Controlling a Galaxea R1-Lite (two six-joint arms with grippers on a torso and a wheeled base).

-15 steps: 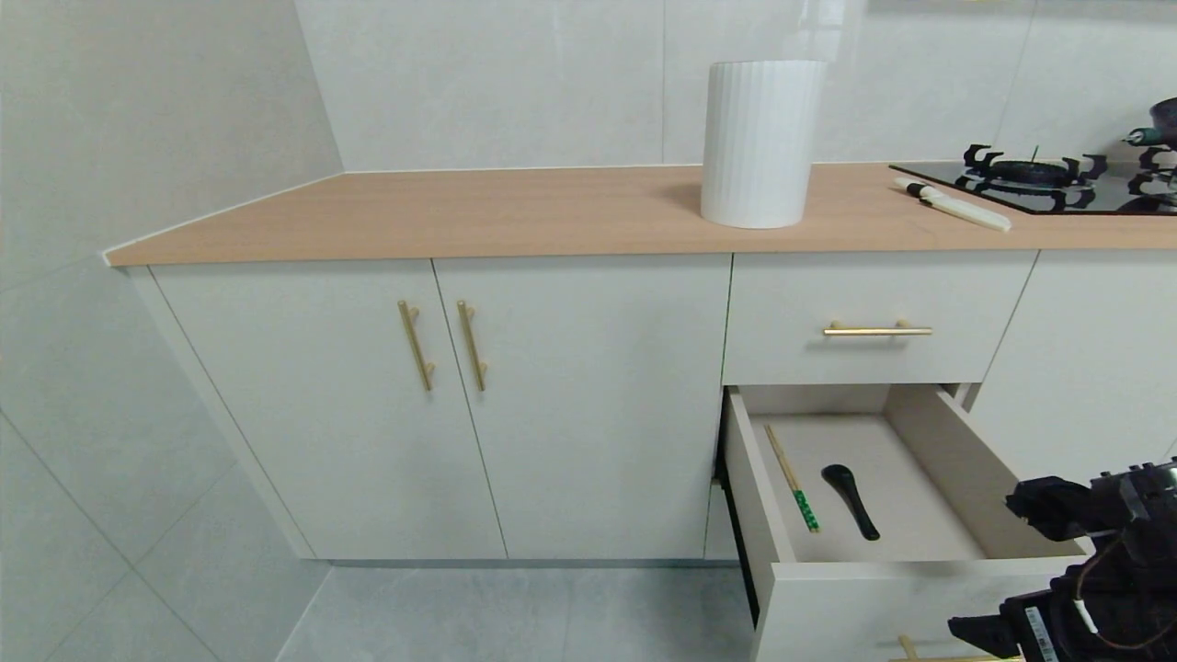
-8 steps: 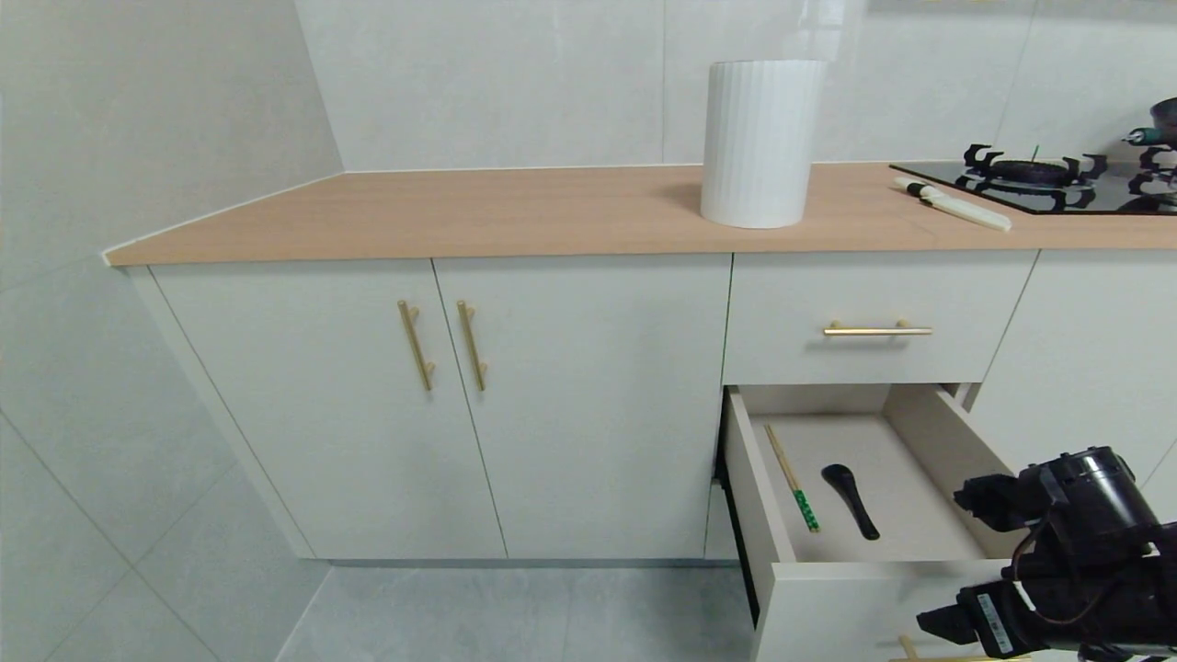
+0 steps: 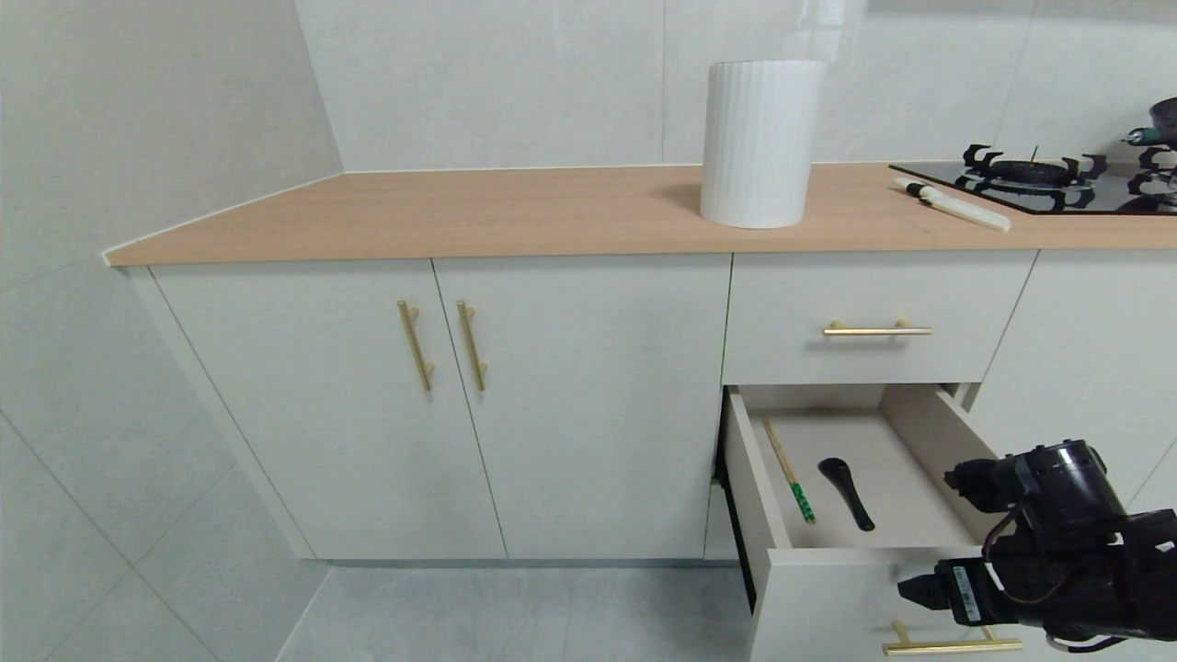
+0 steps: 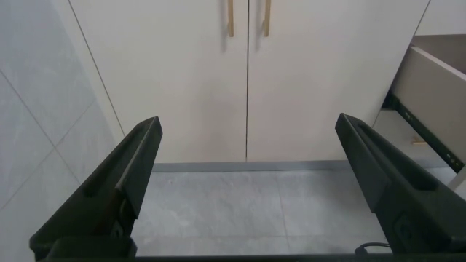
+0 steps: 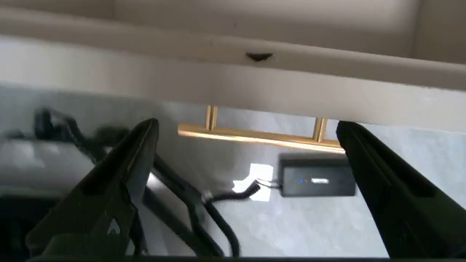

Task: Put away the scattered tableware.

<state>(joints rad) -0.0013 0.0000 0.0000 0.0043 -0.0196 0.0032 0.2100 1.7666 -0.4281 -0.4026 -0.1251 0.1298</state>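
The lower drawer [image 3: 768, 496] stands pulled out at the cabinet's right. Inside it lie a pair of chopsticks with a green band [image 3: 791, 484] and a black spoon [image 3: 846, 493]. A knife with a pale handle [image 3: 952, 204] rests on the wooden counter beside the stove. My right arm [image 3: 1039, 552] hangs against the drawer's front. My right gripper [image 5: 246, 127] is open, facing the front panel and its gold handle [image 5: 262, 135]. My left gripper [image 4: 247, 124] is open and holds nothing, low in front of the double cabinet doors [image 4: 247, 44].
A tall white ribbed canister [image 3: 759, 142] stands on the counter [image 3: 460, 216] above the drawers. A black gas stove [image 3: 1039, 179] is at the far right. The upper drawer [image 3: 878, 317] is closed. Grey tiled floor [image 3: 515, 616] lies open to the left of the drawer.
My right arm has swung left and closer to the drawer front. The drawer has slid slightly inward, and its gold handle now shows below the arm.
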